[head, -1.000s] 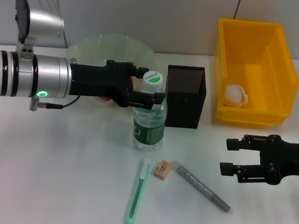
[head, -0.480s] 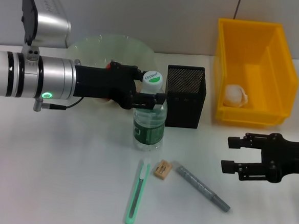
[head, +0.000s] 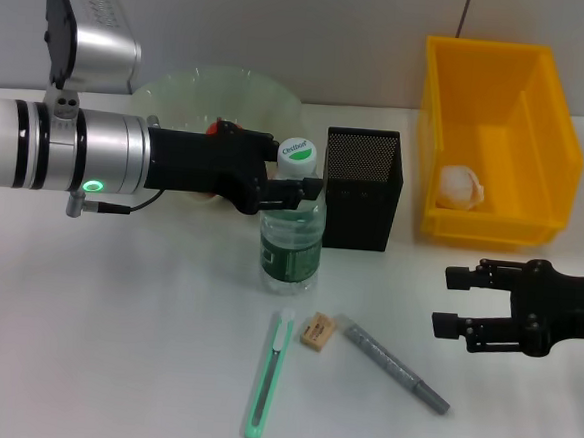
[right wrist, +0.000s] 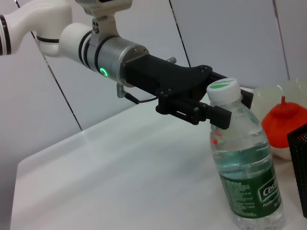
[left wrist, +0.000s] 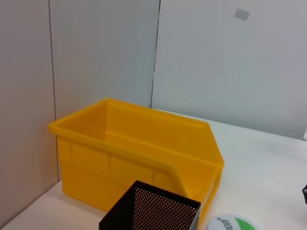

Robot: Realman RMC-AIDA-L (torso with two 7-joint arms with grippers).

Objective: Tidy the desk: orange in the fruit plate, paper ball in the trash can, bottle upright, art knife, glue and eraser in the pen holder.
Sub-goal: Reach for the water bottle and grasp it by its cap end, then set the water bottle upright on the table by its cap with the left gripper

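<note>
At the left of the head view, the left gripper [head: 292, 191] reaches from its silver arm to the neck of the clear plastic water bottle with the green label [head: 291, 241], which stands upright on the white bench [head: 113, 347] just beside the black mesh pen holder [head: 361, 189]. Compared with a second ago the fingers have drawn together and are closing on the neck, so the bottle step looks under way. Behind, the orange [right wrist: 288, 125] sits in the pale green fruit plate [head: 181, 89]. In front lie the green art knife [head: 269, 374], tan eraser [head: 317, 331] and grey glue stick [head: 395, 365], not yet stowed. The crumpled paper ball [head: 460, 187] rests in the yellow bin [head: 553, 147]. The right gripper [head: 452, 304] hovers low at the right, fingers apart.
</note>
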